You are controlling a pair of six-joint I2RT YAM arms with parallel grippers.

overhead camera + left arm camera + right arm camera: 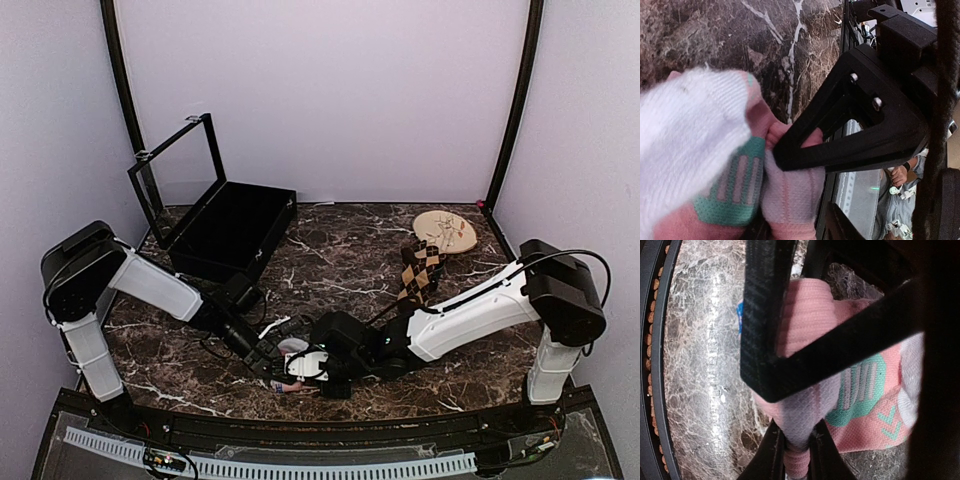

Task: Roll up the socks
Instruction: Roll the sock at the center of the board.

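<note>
Pink sock (805,315), with green patches and a pale toe, lies bunched on the surface (340,250) near its front edge, between the two arms. The argyle sock (421,268) is well apart from it, farther back on the right, near the round plate (446,231). Both look like light, limp knit that should fold and stretch easily, and a roll would probably spring loose unless pinned. A thin fold at toe or cuff seems the best hold, not the bulk. The right pincer (797,440) is closed on a narrow tuck of the pink sock. The left pincer (275,362) sits against the same sock, but I cannot tell whether its jaws grip. Dark brown marble with white veins forms the surface, an open black box (230,225) stands back left, and pale lilac walls (330,90) enclose it
</note>
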